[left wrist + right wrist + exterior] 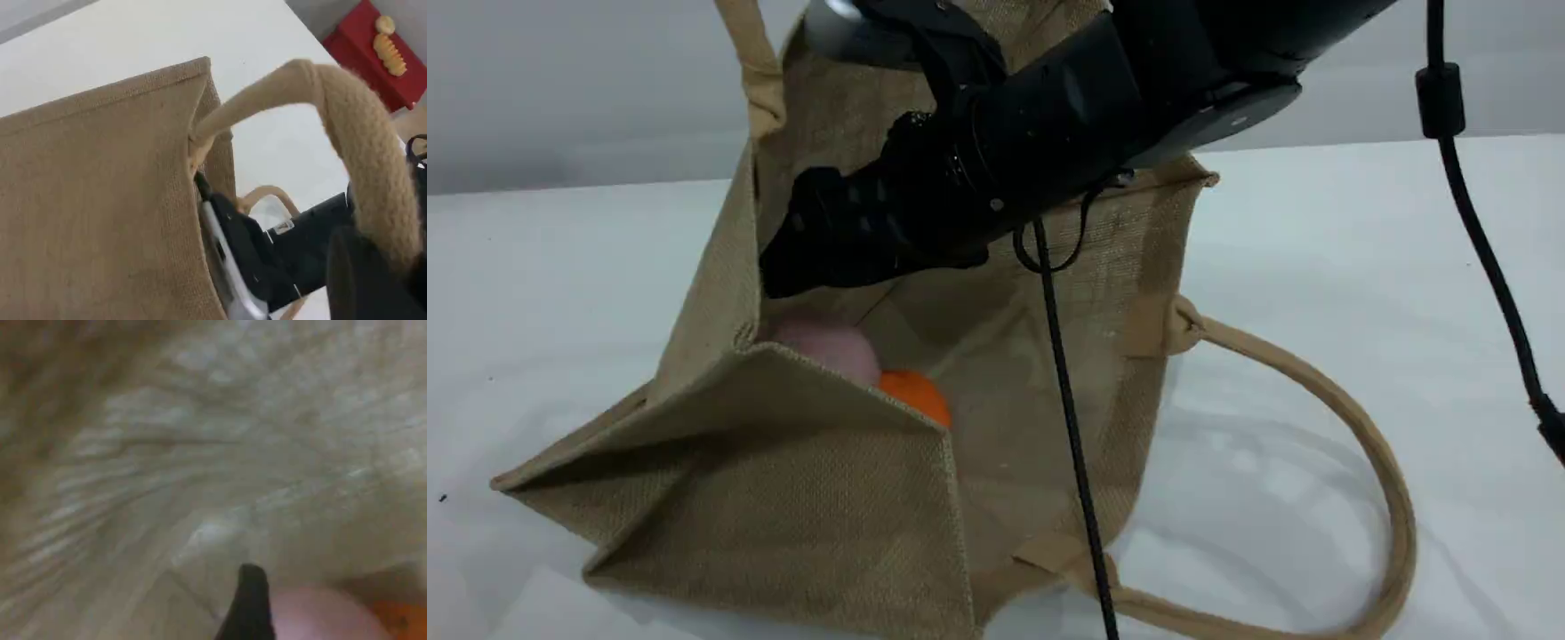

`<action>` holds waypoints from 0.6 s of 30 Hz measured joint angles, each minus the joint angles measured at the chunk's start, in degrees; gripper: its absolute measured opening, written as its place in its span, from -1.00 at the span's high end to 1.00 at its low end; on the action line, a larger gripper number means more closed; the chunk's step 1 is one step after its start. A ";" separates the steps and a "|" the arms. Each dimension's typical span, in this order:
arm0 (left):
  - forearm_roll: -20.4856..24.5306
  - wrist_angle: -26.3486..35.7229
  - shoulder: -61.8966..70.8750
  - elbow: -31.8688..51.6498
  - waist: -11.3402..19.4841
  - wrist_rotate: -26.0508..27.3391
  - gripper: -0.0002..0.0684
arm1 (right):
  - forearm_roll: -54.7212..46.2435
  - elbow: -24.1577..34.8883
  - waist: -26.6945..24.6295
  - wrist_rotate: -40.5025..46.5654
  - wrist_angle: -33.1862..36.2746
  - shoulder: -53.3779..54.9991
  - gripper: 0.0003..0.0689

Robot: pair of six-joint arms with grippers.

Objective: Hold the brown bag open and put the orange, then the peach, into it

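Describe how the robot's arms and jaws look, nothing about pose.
The right arm is glossy black with a bulky rounded housing, tapering to a ribbed black right gripper. A thin black cable hangs from it; another black cable hangs farther right. The left wrist view shows a silver strip on black parts.

Scene view: even, diffuse overhead light; white tabletop [1360,267] bright, with soft pale shadows beside the brown bag [800,498]. The black arm is underexposed, detail lost. Left wrist view: well lit, near handle [373,167] soft-focused. Right wrist view: dim, heavily blurred throughout.
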 joint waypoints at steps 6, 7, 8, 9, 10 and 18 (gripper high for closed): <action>3.75 0.00 0.00 0.00 -0.05 0.38 0.74 | -13.93 0.10 -2.74 8.93 7.20 -3.40 -0.58; 4.67 0.00 0.00 0.00 -0.05 0.38 0.74 | -16.99 0.10 -3.51 11.75 8.56 -4.42 -0.56; 5.72 0.00 0.05 0.00 -0.05 0.55 0.74 | -20.13 0.10 -4.18 14.51 10.08 -5.52 -0.53; 6.21 0.00 0.21 0.00 -0.05 1.23 0.74 | -22.87 0.10 -5.03 16.68 11.59 -6.49 -0.50; 6.45 0.00 0.46 0.00 -0.05 1.81 0.74 | -26.16 0.10 -5.83 19.05 13.67 -7.69 -0.47; 5.24 -0.35 3.73 3.16 -0.05 5.05 0.74 | -40.60 0.11 -14.26 30.73 25.33 -17.28 -0.38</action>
